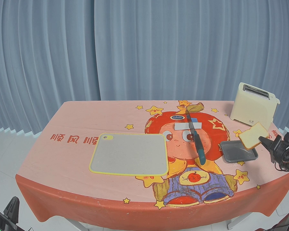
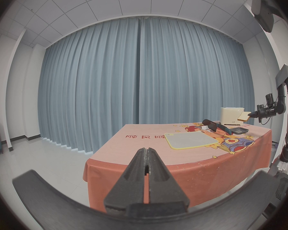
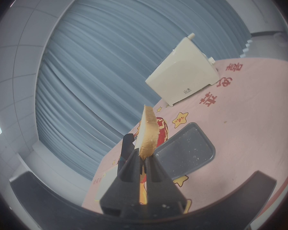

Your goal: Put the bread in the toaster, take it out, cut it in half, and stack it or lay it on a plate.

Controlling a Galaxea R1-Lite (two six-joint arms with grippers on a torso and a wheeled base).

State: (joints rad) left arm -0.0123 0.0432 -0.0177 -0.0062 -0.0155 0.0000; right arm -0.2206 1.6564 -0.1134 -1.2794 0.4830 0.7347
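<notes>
A slice of bread (image 1: 253, 135) (image 3: 148, 131) hangs above the table's right side, pinched at one edge by my right gripper (image 1: 261, 140) (image 3: 143, 158), which is shut on it. It sits over the right end of the dark grey plate (image 1: 238, 151) (image 3: 187, 150), in front of the cream toaster (image 1: 254, 105) (image 3: 182, 72). A teal-handled knife (image 1: 195, 137) lies in the middle of the table. The grey cutting board (image 1: 130, 154) with its yellow rim lies left of the knife. My left gripper (image 2: 146, 173) is shut on nothing, low and off the table's front left corner.
The table carries a pink cartoon cloth (image 1: 86, 119). A small white and blue block (image 1: 188, 125) sits under the knife blade. Blue curtains hang behind the table. The toaster stands at the back right corner, slots upward.
</notes>
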